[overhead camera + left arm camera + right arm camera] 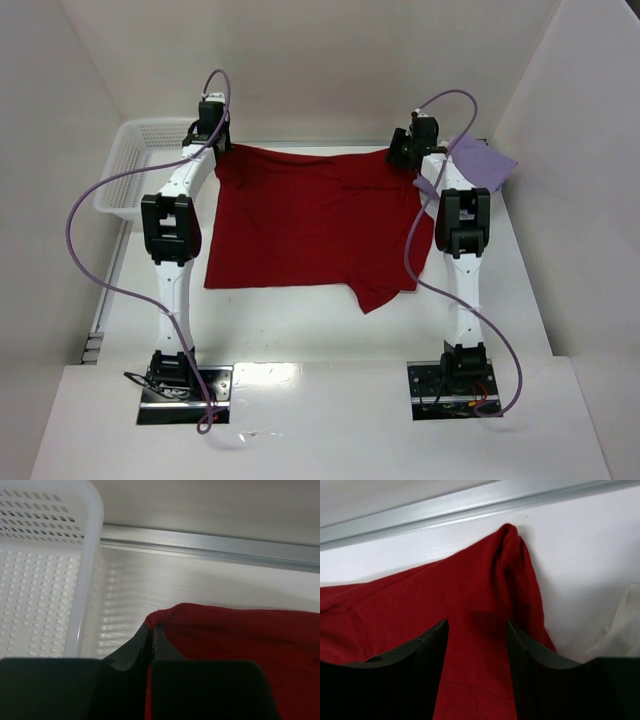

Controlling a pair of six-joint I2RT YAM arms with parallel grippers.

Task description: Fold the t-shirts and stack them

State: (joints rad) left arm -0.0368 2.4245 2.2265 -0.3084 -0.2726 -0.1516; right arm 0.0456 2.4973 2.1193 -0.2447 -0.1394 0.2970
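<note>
White tabletop fills the view, boxed in by plain pale walls. At its near edge two arms are bolted side by side, each trailing a purple cable. The left arm and the right arm both stretch straight away from their bases, elbows raised, wrists dipping down at the far side of the table.

Between them lies one dark red t-shirt, spread nearly flat in the middle of the table, smooth with faint creases. One sleeve sticks out past its near right corner, and the near edge runs fairly straight.

At the shirt's far left corner the left gripper has its fingers pressed together, pinching a small fold of the red cloth at their tips. At the far right corner the right gripper hovers with its fingers spread apart, red cloth lying beneath the gap; just beyond the tips the corner is bunched into a narrow upright ridge.

Farther back, one white mesh basket sits at the far left, just beside the left gripper. One lavender t-shirt lies at the far right corner, beyond the right wrist, apart from the red one. An aluminium rail runs along the table's far edge.
</note>
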